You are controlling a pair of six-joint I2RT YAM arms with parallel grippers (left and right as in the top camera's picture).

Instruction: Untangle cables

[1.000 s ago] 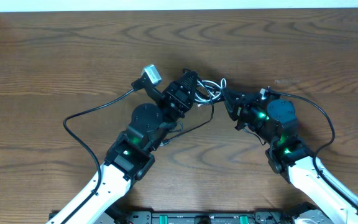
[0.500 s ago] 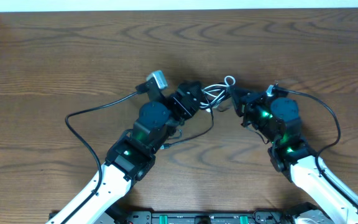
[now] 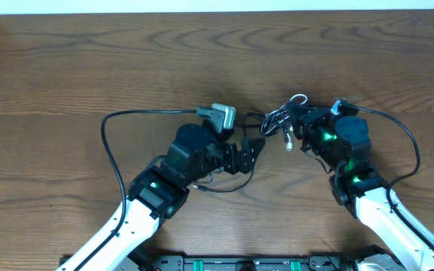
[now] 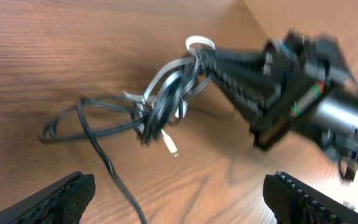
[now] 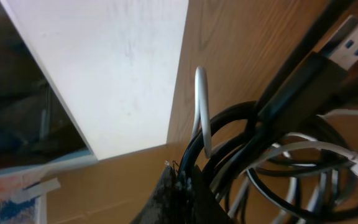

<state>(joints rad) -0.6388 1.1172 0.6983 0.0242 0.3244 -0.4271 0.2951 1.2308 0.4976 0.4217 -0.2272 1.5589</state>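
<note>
The right end effector pinches the cables. The left end effector, just left of them, is wide and empty. Pulling from one side could tighten the knot.

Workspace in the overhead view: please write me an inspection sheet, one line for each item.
Surface: brown wooden table, bare wood.
Job's things: tangled bundle of thin black and white cords, one black cord trailing from it.
Clutter: nothing seen.
Tools: left tool open, empty; right tool shut on the bundle.
Cables: thick black arm wires loop beside both arms.
Surroundings: white strip beyond the far edge.
</note>
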